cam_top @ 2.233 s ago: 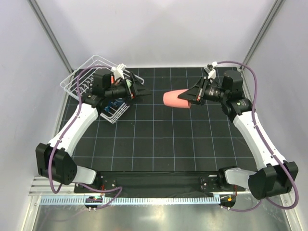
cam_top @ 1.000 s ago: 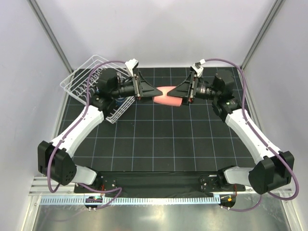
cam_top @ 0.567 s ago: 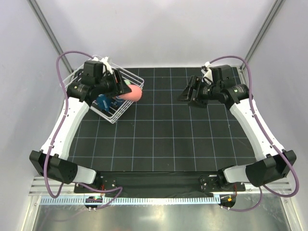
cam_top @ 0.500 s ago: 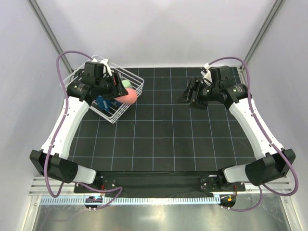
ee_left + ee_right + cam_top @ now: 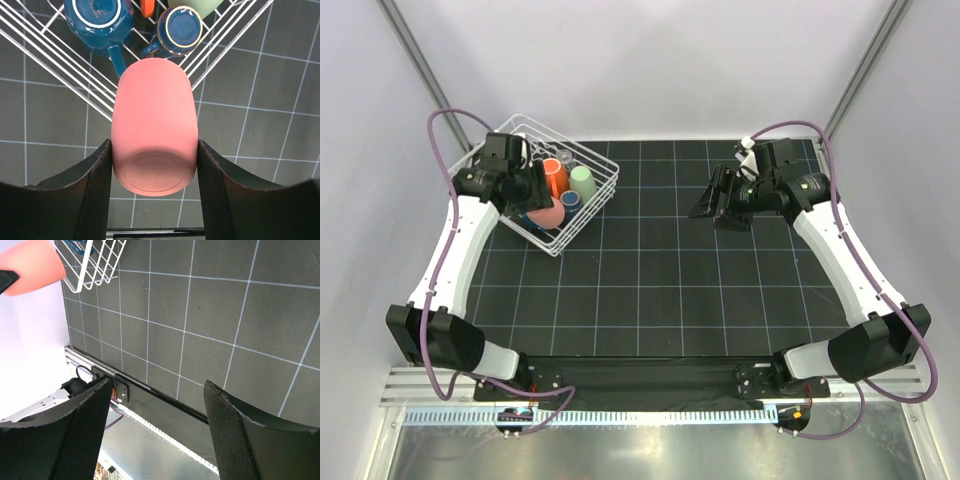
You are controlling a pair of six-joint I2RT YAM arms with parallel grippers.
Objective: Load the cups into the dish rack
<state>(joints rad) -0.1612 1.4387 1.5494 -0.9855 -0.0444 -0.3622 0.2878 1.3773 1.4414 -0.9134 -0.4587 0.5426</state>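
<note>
Placing step. My left end effector [image 5: 154,150] is clamped on the pink cup [image 5: 154,115], held at the near edge of the dish rack [image 5: 50,55]. My right end effector [image 5: 156,385] is apart and empty over the desk [image 5: 225,315]. Next, I judge: lower the cup into a free slot, then release.

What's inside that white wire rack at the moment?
An orange cup, a pale green cup and two dark blue mugs sit inside. The left hand holds a pink cup over the rack edge. The left arm covers part of it.
</note>
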